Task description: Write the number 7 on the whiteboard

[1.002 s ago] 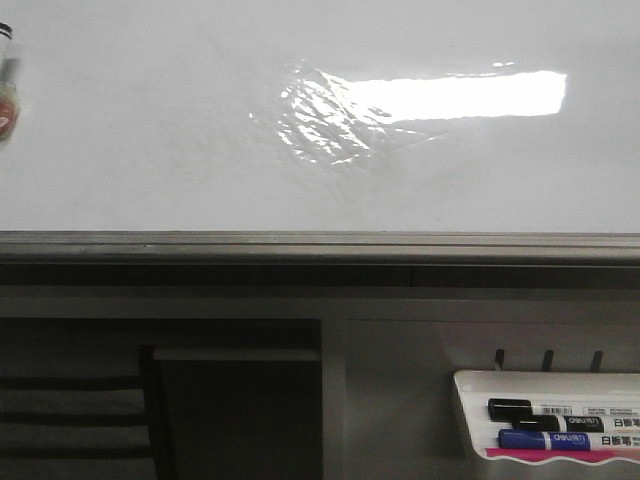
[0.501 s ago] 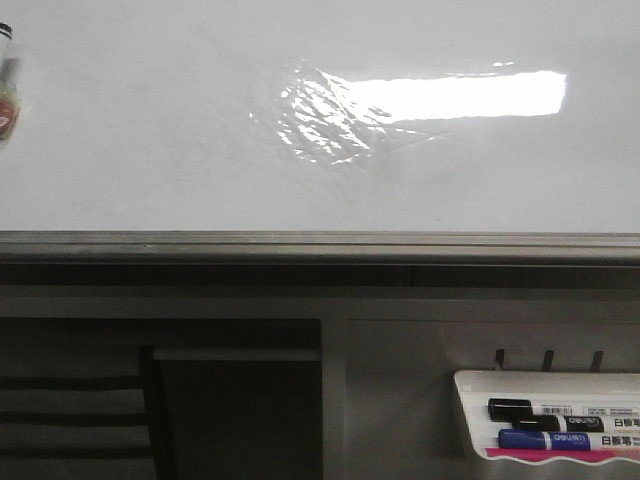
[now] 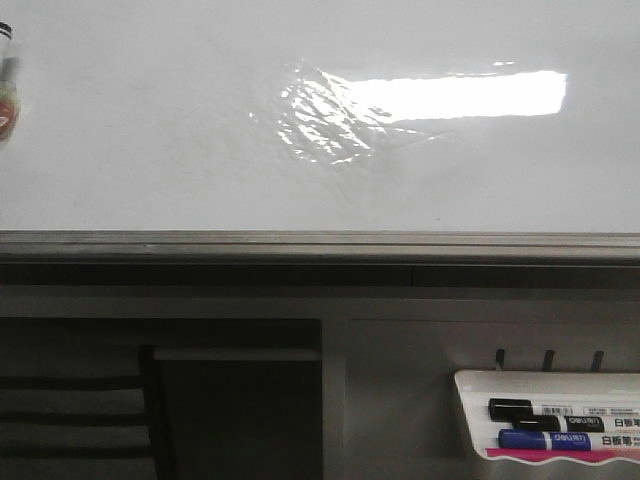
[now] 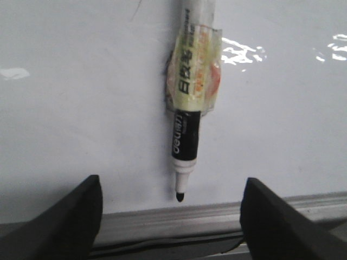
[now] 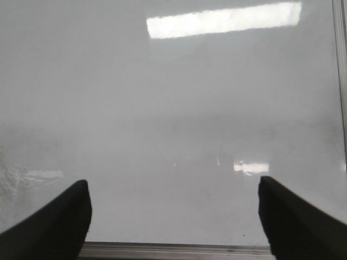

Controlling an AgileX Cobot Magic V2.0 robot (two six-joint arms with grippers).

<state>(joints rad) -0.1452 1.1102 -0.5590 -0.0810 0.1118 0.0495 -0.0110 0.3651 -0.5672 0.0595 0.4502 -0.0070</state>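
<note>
The whiteboard [image 3: 150, 150] is a glossy white board with a grey frame edge [image 3: 320, 243] and a bright rectangular reflection. No number 7 shows on it in any view. In the left wrist view an uncapped black marker [image 4: 190, 108] wrapped in yellowish tape lies on the whiteboard [image 4: 65, 108], its tip pointing at the frame edge. My left gripper [image 4: 171, 216] is open and empty, its fingers apart on either side below the tip. The marker just shows at the front view's far left [image 3: 6, 95]. My right gripper [image 5: 173, 216] is open and empty over the whiteboard [image 5: 173, 135].
A small white marker tray [image 3: 470, 385] hangs below the board at the front right, holding a black marker [image 3: 545, 415] and a blue marker [image 3: 560, 440]. Dark shelving [image 3: 200, 400] lies under the frame. Neither arm shows in the front view.
</note>
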